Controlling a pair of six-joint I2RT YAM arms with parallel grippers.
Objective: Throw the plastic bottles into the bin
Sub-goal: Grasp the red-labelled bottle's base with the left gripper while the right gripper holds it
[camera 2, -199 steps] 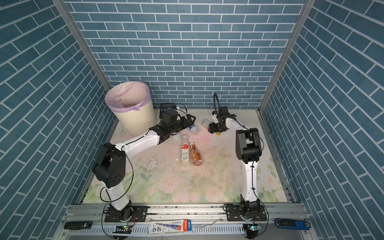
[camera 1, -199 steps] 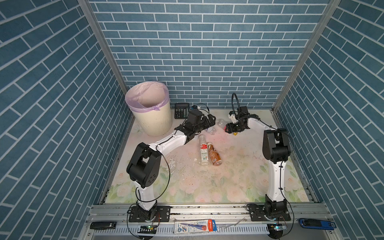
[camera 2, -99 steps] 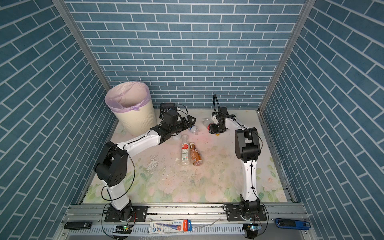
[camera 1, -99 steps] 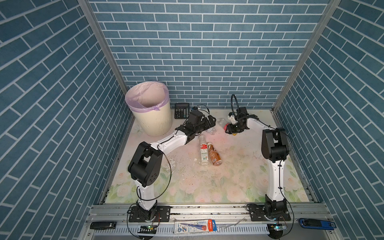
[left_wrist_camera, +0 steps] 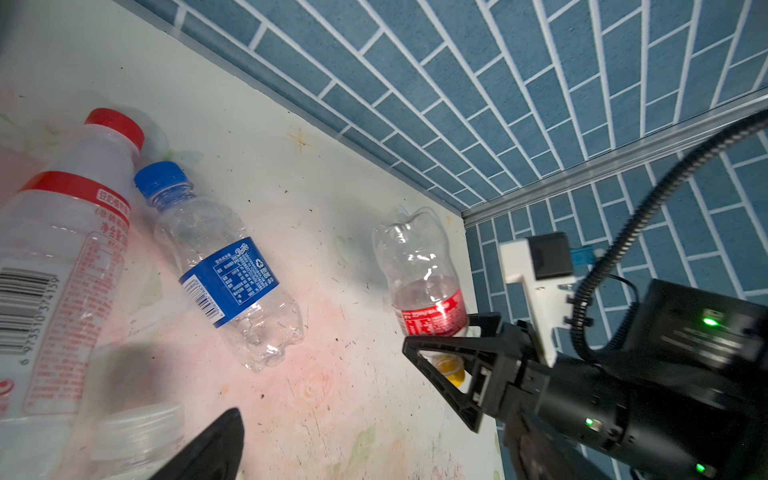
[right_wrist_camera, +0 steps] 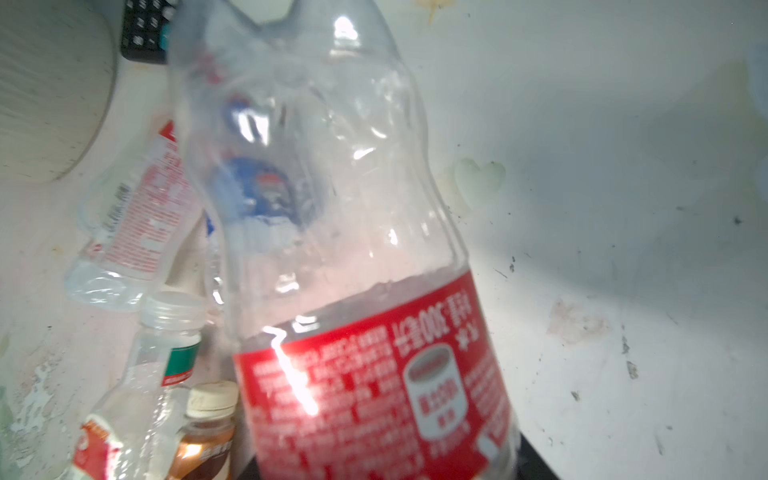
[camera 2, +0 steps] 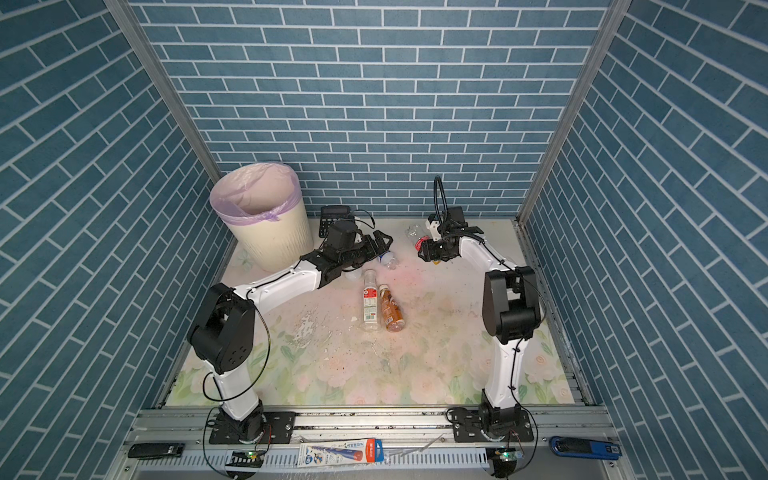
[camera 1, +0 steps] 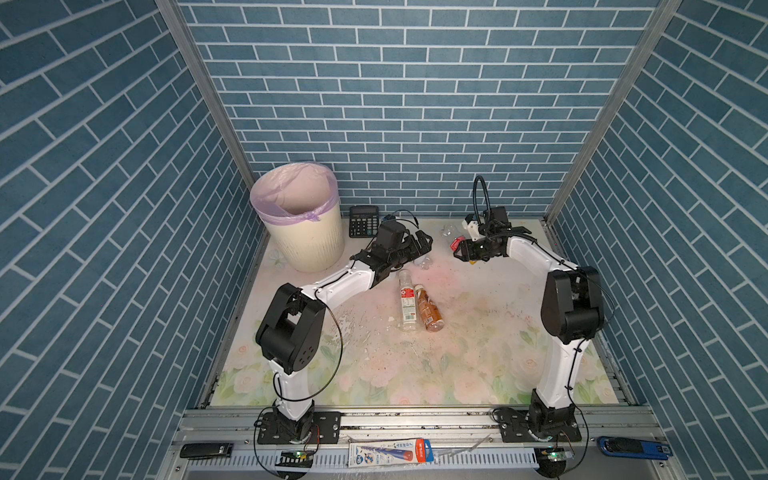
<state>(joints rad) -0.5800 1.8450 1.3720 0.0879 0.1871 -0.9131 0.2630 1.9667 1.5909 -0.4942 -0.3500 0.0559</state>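
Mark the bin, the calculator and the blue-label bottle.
bin (camera 1: 309, 245), in a top view, on its ribbed wall.
calculator (camera 1: 363, 224), in a top view, on its keypad.
blue-label bottle (left_wrist_camera: 230, 282), in the left wrist view, on its label.

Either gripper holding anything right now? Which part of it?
Right gripper is shut on the red-labelled bottle, gripping its neck end by the yellow cap. Left gripper is open and empty.

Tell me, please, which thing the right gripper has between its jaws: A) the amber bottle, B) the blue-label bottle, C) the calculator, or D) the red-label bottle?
D: in the left wrist view the right gripper is clamped on the neck end of the red-label bottle, beside its yellow cap.
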